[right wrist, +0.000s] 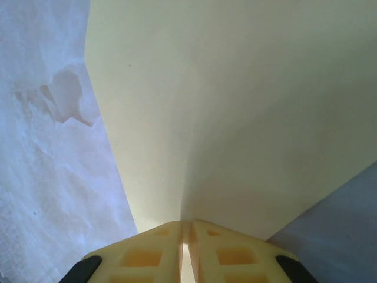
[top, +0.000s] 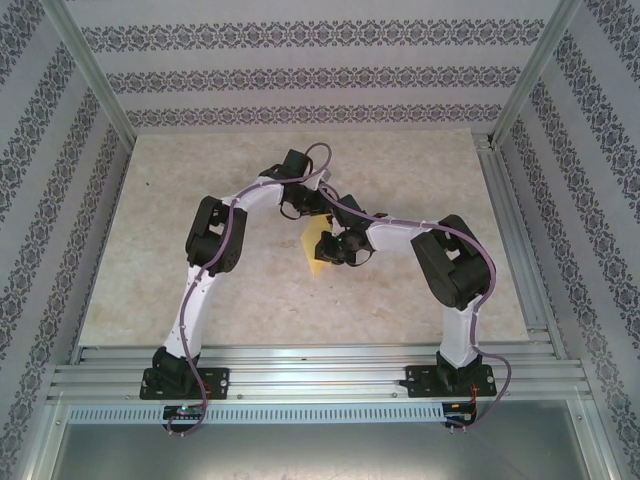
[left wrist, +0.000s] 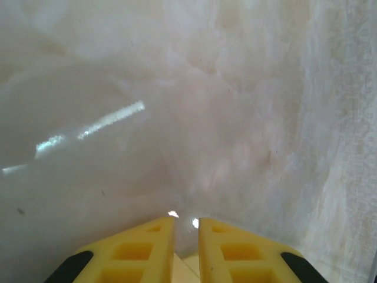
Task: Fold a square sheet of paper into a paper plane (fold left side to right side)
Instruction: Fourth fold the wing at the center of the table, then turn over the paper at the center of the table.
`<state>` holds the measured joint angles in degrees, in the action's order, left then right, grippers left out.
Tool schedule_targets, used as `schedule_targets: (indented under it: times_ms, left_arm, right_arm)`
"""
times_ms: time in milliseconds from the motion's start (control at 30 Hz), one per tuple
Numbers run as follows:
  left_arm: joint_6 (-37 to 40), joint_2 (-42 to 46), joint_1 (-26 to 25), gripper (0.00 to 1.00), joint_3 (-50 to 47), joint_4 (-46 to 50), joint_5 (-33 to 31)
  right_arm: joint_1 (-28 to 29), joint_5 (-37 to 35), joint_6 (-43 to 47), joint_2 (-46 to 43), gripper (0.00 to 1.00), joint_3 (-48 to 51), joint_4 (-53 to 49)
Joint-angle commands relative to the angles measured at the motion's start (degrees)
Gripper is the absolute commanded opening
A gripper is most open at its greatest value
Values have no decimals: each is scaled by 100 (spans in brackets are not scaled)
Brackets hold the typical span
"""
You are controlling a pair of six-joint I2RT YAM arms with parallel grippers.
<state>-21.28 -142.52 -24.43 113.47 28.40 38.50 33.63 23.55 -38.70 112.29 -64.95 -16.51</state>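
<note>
1. Nearest my R wrist cam: right gripper [right wrist: 186, 224] is clenched on the yellow paper sheet [right wrist: 235, 118]. The sheet fans toward 12 o'clock with a soft crease line. I judge the pinch is there to steady the paper for folding.
2. L wrist cam: left gripper [left wrist: 186, 219] has jaws nearly together w/ a slim gap and a pale sliver at 6 o'clock. Can't tell if it grips anything. Tabletop [left wrist: 177, 118] lies ahead at 12.
3. Top cam: sheet sits mid-table, btwn both wrists.
4. Pose: L arm comes in from 7 o'clock, R arm from 5, elbows out, wrists meeting over the sheet.
</note>
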Motion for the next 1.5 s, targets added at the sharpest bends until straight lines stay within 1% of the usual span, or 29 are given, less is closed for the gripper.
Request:
schedule_targets:
  times_ms: [0, 167, 200, 300, 433, 567, 667, 800, 833, 900, 1000, 1067, 1133, 1233, 1300, 1333, 1367, 1400, 1467]
  left_arm:
    - [213, -239, 345, 19, 368, -55, -473]
    - [327, 303, 468, 24, 470, 166, -493]
    - [366, 448, 503, 25, 443, 218, -515]
    - [518, 1011, 607, 30, 208, 368, -641]
    - [581, 2052, 775, 33, -749, 131, -766]
    - [564, 3269, 921, 35, -2116, -220, -1019]
    - [503, 4177, 944, 36, -3188, -390, -1143]
    - [177, 5262, 882, 36, -4603, -769, -1078]
    - [89, 5592, 796, 36, -5003, -835, -1139]
    - [-24, 6084, 568, 36, -5591, -839, -1313]
    - [-364, 6737, 7, 37, -6398, -893, -1767]
    - [-654, 6981, -403, 37, -6706, -911, -2078]
    - [-912, 7068, -832, 37, -6824, -942, -2415]
    - [-1097, 6890, -1387, 43, -6644, -899, -3050]
    - [-1053, 6512, -1652, 43, -6263, -707, -3408]
    - [-1002, 6254, -1802, 43, -6008, -571, -3624]
    - [-989, 5980, -1948, 43, -5739, -403, -3871]
    - [-960, 5727, -2061, 43, -5533, -337, -3980]
    - [-933, 5170, -2250, 44, -5023, -139, -4287]
  right_arm:
    - [176, -199, 178, 411, 14, 237, -752]
    - [144, -252, 258, 140, 15, 82, -716]
    - [130, -271, 290, 68, 16, 26, -734]
    - [108, -320, 405, -174, 18, -153, -807]
    - [48, -271, 501, -559, 21, -332, -774]
    - [-55, -261, 600, -1030, 24, -490, -945]
    - [-254, -445, 719, -1483, 27, -429, -1203]
    - [-573, -818, 1004, -2069, 32, -243, -1588]
    - [-698, -977, 1120, -2291, 35, -148, -1682]
    - [-887, -1172, 1240, -2613, 36, 42, -1732]
    - [-1124, -1547, 1413, -3222, 38, 328, -1780]
    - [-1255, -1812, 1526, -3619, 41, 505, -1794]
    - [-1389, -2027, 1658, -4016, 48, 683, -1749]
    - [-1646, -2338, 1832, -4606, 57, 933, -1668]
    - [-1829, -2501, 1907, -4948, 67, 1119, -1564]
    - [-1934, -2529, 1948, -5131, 77, 1228, -1469]
    - [-2031, -2589, 1953, -5308, 96, 1333, -1401]
    - [-2147, -2526, 1981, -5449, 98, 1424, -1317]
    - [-2410, -2330, 2000, -5721, 98, 1645, -1154]
